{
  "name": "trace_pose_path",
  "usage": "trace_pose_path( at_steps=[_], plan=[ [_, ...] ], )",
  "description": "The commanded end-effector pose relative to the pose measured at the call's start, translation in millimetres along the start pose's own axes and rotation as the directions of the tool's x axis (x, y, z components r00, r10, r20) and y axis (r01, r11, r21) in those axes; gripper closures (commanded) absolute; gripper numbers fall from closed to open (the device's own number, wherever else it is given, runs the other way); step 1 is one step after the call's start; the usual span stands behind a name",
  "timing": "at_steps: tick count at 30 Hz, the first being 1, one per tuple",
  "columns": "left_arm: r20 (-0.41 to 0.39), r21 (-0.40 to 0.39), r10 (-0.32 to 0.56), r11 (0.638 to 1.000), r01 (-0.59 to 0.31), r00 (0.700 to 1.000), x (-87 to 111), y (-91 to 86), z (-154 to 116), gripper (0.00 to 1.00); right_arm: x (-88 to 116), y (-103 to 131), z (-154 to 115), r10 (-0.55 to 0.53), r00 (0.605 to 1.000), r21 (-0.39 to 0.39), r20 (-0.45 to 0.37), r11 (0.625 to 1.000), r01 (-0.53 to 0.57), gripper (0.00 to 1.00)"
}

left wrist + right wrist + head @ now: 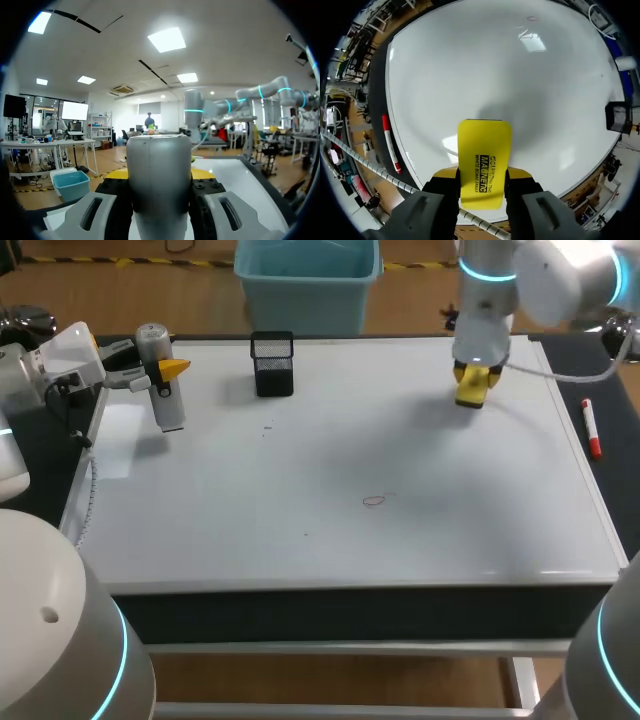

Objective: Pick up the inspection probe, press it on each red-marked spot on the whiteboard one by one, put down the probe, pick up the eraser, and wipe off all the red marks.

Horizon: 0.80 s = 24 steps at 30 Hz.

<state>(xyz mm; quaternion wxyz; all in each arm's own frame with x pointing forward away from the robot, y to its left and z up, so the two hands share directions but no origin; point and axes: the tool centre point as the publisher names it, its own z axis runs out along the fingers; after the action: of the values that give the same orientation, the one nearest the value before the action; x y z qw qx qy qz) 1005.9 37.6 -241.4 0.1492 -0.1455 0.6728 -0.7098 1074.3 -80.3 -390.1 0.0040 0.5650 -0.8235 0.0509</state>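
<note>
1. The right tool (484, 173) is clenched on the yellow eraser (485, 145), which hangs over the far right part of the whiteboard (450, 530), well apart from the red mark (374, 501).
2. To wipe well, lower the eraser flat just beside the ring, then sweep across it with even pressure.
3. The left tool (168, 370) grasps the probe (160, 390) at the board's left edge; it is not yet put down.
4. Count: 1 red mark visible, 1 eraser, 1 probe, 1 marker pen (591, 428) on the surface, 1 black mesh holder (273, 365), 2 tools.

1 table (350, 612), dark front face, dark top showing at left and right sides, pale metal frame rail (330, 648) below front edge, 1 pale upright leg (520, 680)
</note>
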Motion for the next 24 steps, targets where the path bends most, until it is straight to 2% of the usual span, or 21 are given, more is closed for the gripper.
trace_pose_path(
  at_steps=[1, 10, 19, 24],
  plan=[
    [0.001, 0.000, 0.001, 1.000, -0.001, 1.000, 0.0, -0.8, 0, 1.00, 12, -15, -5, 0.013, 1.000, -0.012, -0.001, 1.000, -0.013, 1.00],
    [0.001, 0.000, 0.001, 1.000, -0.001, 1.000, 0.0, -0.8, 0, 1.00, 32, -35, -6, 0.057, 0.998, -0.029, 0.021, 0.998, -0.056, 1.00],
    [0.001, 0.000, 0.001, 1.000, -0.001, 1.000, 0.0, -0.8, 0, 1.00, 47, -38, -10, 0.095, 0.994, -0.028, 0.059, 0.995, -0.093, 1.00],
    [0.001, 0.000, 0.001, 1.000, -0.001, 1.000, 0.0, -0.8, 0, 1.00, 48, -37, -10, 0.095, 0.993, -0.031, 0.068, 0.995, -0.093, 1.00]
  ],
)
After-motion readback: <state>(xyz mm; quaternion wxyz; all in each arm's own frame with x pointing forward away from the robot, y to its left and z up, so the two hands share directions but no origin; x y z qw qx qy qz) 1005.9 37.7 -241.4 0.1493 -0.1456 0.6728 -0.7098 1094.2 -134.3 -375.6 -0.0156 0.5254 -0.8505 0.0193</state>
